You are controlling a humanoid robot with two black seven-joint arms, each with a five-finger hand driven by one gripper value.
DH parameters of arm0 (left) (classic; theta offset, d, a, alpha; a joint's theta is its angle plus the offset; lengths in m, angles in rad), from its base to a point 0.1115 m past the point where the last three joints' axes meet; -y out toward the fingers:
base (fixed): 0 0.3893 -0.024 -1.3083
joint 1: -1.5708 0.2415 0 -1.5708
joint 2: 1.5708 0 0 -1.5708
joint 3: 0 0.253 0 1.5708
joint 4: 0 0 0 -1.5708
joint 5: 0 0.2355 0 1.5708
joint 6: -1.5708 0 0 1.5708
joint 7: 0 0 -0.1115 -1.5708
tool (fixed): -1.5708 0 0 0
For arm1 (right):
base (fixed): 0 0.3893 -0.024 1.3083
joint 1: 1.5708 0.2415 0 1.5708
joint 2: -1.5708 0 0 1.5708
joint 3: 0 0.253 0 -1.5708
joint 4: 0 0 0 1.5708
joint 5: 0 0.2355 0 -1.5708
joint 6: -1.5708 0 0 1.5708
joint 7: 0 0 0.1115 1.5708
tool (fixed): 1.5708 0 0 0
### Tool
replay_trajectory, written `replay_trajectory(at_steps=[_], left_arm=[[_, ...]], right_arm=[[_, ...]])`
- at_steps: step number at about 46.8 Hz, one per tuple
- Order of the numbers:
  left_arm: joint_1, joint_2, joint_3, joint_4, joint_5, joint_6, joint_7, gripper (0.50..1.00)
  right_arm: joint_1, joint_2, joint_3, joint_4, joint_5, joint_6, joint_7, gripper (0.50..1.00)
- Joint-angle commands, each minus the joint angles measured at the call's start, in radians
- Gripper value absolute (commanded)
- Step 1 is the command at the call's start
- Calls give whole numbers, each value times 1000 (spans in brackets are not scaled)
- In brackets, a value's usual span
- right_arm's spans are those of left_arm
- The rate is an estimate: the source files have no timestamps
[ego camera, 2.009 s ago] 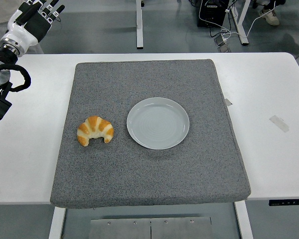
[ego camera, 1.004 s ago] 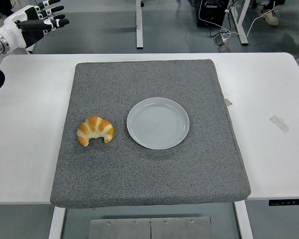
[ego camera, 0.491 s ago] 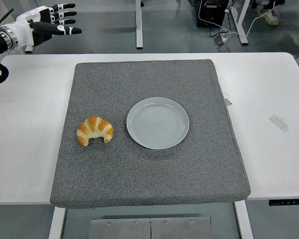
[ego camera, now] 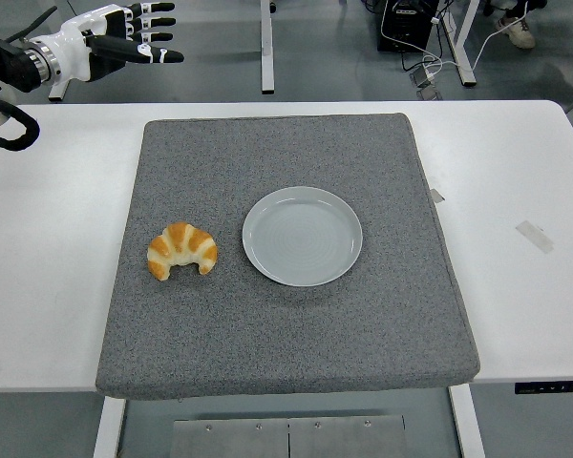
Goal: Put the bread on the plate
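Note:
A golden croissant (ego camera: pixel 181 249) lies on the left part of the grey mat (ego camera: pixel 286 334), its ends pointing toward the near edge. Just to its right sits a pale grey-blue plate (ego camera: pixel 303 235) with nothing on it. My left hand (ego camera: pixel 138 38) is high at the top left, beyond the table's far edge, fingers stretched out flat toward the right and holding nothing. It is far from the croissant. No right arm shows.
The mat covers the middle of the white table (ego camera: pixel 516 172). A strip of tape (ego camera: pixel 535 236) lies on the table at the right, a smaller scrap (ego camera: pixel 437 196) by the mat's right edge. Table legs and cables stand on the floor behind.
My left hand has swung from upright at the top left corner to level and has moved rightward along the far edge. Croissant and plate have not moved.

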Motion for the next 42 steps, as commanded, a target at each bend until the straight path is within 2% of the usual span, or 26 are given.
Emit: replay_trajectory(at_steps=[1,21,35,42], left_arm=[[-10,9,9,0,-2,0,0,980],[-49,65,32,5,-14,0,6,981],[-52,64,33,-6,3,0,1,981],[-52,56,59,-24,148,0,-5,981]], right_arm=[[0,0,0,0,2,0,0,1000],[0,0,0,0,0,0,0,1000],[0,0,0,0,0,0,0,1000],[2,0,0,0,0,0,0,1000]])
